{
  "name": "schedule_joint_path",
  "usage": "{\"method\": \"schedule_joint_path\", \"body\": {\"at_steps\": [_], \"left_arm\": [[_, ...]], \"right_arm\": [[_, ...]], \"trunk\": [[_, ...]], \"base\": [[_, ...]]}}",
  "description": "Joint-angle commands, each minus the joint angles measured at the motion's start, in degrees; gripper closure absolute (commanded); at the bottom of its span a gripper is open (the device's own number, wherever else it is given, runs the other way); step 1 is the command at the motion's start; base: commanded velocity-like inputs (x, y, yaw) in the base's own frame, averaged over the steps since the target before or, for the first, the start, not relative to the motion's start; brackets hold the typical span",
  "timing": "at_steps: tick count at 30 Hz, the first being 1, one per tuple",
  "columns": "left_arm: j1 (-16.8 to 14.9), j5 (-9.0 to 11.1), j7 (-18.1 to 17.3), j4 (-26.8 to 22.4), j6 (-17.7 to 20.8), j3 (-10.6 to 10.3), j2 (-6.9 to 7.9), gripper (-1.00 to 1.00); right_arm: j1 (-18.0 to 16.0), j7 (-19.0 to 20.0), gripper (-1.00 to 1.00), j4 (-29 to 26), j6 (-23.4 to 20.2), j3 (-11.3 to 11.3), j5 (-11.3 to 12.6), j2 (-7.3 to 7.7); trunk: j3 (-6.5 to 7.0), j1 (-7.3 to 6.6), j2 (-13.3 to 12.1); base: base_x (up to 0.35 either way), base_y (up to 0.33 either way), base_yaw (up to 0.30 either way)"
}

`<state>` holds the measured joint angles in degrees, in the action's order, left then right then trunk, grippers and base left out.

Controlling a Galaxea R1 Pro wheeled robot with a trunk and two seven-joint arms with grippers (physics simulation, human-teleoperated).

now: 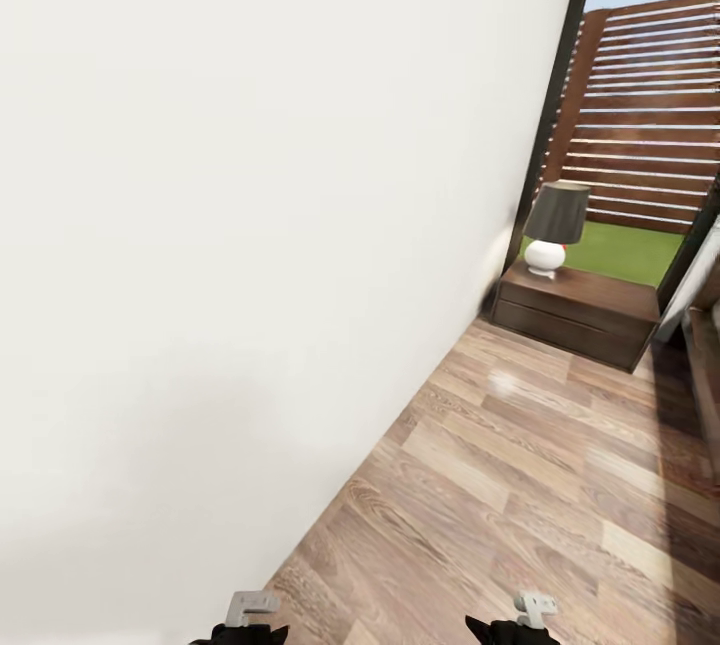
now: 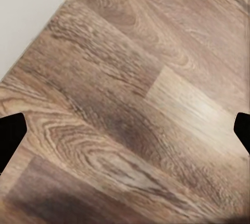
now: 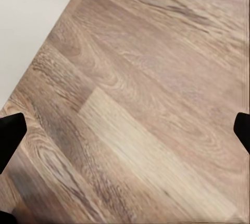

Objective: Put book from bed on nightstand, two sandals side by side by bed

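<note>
Three views, robot close beside a white wall [image 1: 220, 255] in the bedroom.

Head view: wall takes the left and centre, picture tilted. Wood-plank floor [image 1: 520, 485] runs from the lower edge toward the far corner. At that corner stands the nightstand [image 1: 580, 310], dark brown, drawer front facing the room, against the wall and just below a tall black-framed window [image 1: 650, 105]. On its top sits a table lamp [image 1: 553, 225], white round base, dark shade. Through the window: slatted fence and a strip of green grass. At the far right edge, a sliver of the bed [image 1: 703, 325], pale mattress over dark frame, just beside the nightstand. Along the bottom edge, grey and black parts of the left arm [image 1: 248, 620] and right arm [image 1: 525, 620].

Left wrist view: left claw [image 2: 125, 130] with dark fingertips [image 2: 10, 135] at opposite edges, spread wide, nothing between them, floor planks beyond and a wedge of wall.

Right wrist view: right claw [image 3: 125, 135] likewise spread wide and empty, fingertips [image 3: 10, 135] at the edges, floor and wall wedge beyond.

Wrist views give claw state; head view alone gives nightstand and bed.
</note>
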<state>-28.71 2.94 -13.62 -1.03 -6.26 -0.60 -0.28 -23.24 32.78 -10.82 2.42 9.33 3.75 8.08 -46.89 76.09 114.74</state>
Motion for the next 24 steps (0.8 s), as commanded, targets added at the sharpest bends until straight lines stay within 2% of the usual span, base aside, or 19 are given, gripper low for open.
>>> {"method": "schedule_joint_path", "body": {"at_steps": [1,24], "left_arm": [[-0.03,0.31,-0.18,0.06,-0.16,-0.09,-0.02,-1.00],[-0.03,0.83,-0.27,0.14,-0.16,-0.06,-0.07,-1.00]], "right_arm": [[-0.05,0.27,-1.00,0.10,0.04,0.07,0.38,0.01],[-0.05,0.27,-1.00,0.10,0.04,0.05,0.38,0.10]], "trunk": [[-0.05,-0.01,0.02],[-0.05,-0.01,0.02]], "base": [[0.000,0.000,-0.255],[0.000,0.000,-0.253]]}}
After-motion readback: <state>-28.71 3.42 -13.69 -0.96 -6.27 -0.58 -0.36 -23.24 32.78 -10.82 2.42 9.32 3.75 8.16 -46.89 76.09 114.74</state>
